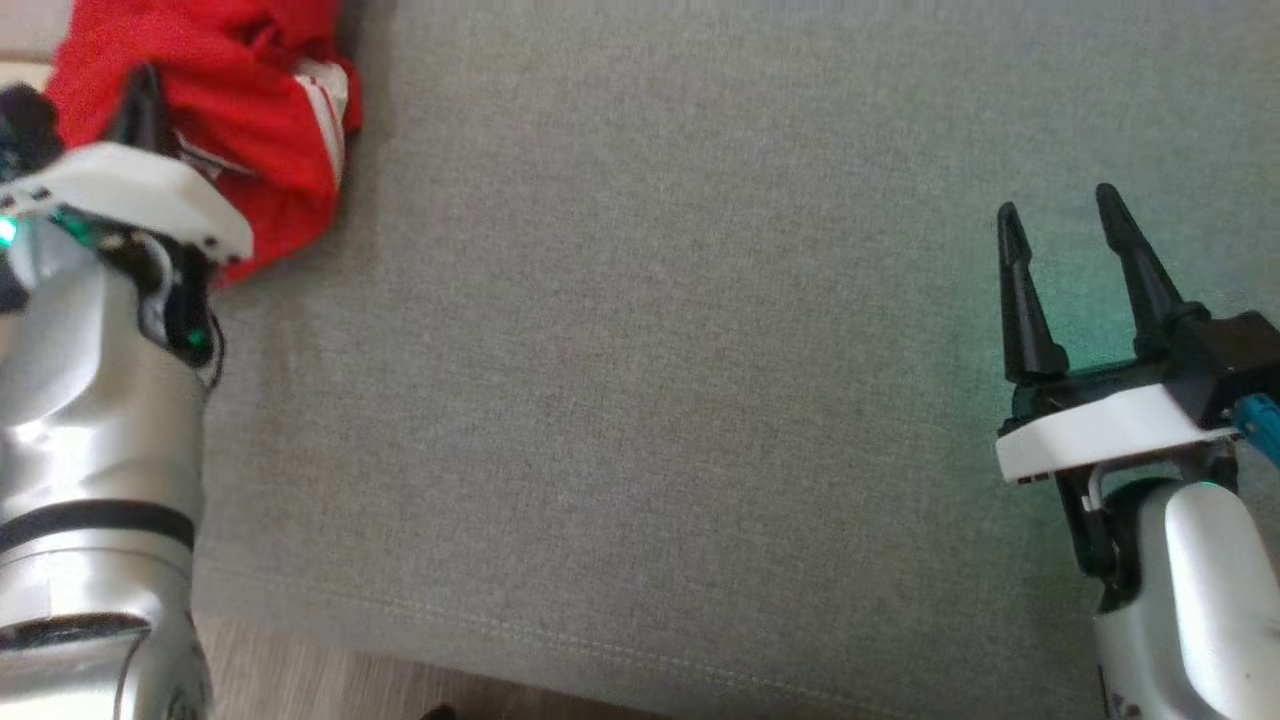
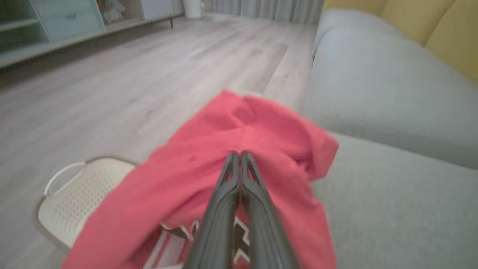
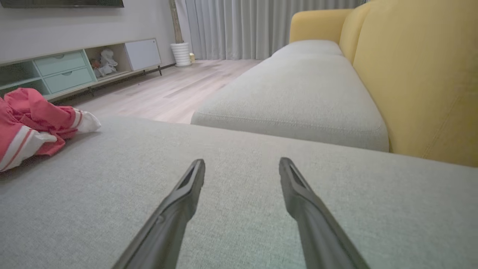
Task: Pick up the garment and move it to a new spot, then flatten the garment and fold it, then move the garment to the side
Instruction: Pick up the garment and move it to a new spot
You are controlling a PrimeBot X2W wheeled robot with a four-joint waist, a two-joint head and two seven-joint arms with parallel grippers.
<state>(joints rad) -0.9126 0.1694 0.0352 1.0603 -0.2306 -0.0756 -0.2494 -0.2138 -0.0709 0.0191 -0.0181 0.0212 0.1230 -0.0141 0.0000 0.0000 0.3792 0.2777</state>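
Over at 10 o'clock in the head view sits the garment point(image 1: 240, 90): red, soft, fleecy-looking knit, crumpled into a heap with a white-striped hem turned toward 3 o'clock. The left claw point(image 1: 145, 95) is right on it, one dark tapered finger poking up over its white plastic mount. The heap lies on the cushion point(image 1: 640, 350), a flat grey weave with a stitched seam along its near edge and pale wood floor point(image 1: 300, 680) at 6 o'clock.

The left wrist view gives what the head view hides: the left claw point(image 2: 237, 153) has both fingers pressed tight together, tips pinched into a puckered fold of the garment point(image 2: 261, 127). Here the cloth's long axis runs from 7 o'clock up to 1 o'clock, white lettering at the low end. Under its 8 o'clock end sits a basket point(image 2: 74, 194), cream plastic, perforated, with a looped handle.

Moving across, bare cushion, then the right claw point(image 1: 1057, 200) at 3 o'clock, jaws spread wide, fingers pointing to 12, holding nothing.

Its own wrist view shows the right claw point(image 3: 242, 168) gaping over the grey weave, well apart from the garment point(image 3: 33, 116) at 9 o'clock. That view also shows the smooth yellow backrest point(image 3: 418, 74) at 2 o'clock, a pale green cabinet point(image 3: 63, 71) and pleated curtains point(image 3: 242, 26) at 12.
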